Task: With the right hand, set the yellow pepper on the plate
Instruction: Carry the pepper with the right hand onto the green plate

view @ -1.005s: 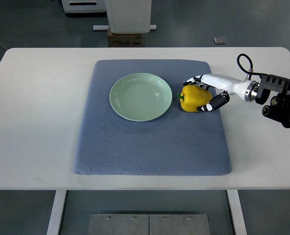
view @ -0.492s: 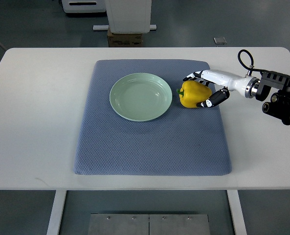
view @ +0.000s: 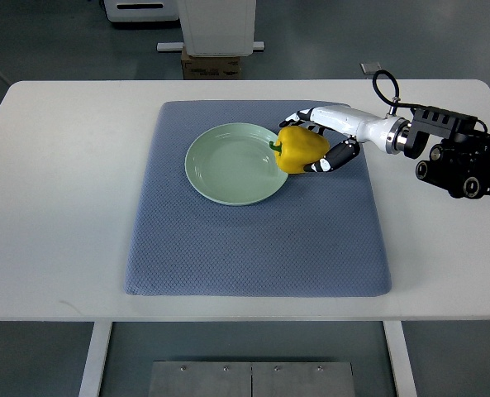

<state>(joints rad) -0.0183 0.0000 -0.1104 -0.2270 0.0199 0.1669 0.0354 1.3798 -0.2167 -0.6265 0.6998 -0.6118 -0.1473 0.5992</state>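
Note:
A yellow pepper (view: 301,149) with a green stem hangs over the right rim of the pale green plate (view: 228,165), which lies on the blue-grey mat. My right hand (view: 311,142) is shut on the pepper, its white and black fingers wrapped round the far and near sides. The right arm reaches in from the right edge over the mat's upper right corner. The pepper's stem points left toward the plate's middle. The left arm does not show.
The blue-grey mat (view: 253,240) covers the middle of the white table (view: 63,182). Beyond the table's far edge stands a white pedestal base (view: 218,25) with a cardboard box at its foot.
My right hand has carried the yellow pepper up and to the left, from the mat beside the plate to above the plate's right rim. The arm has followed leftward.

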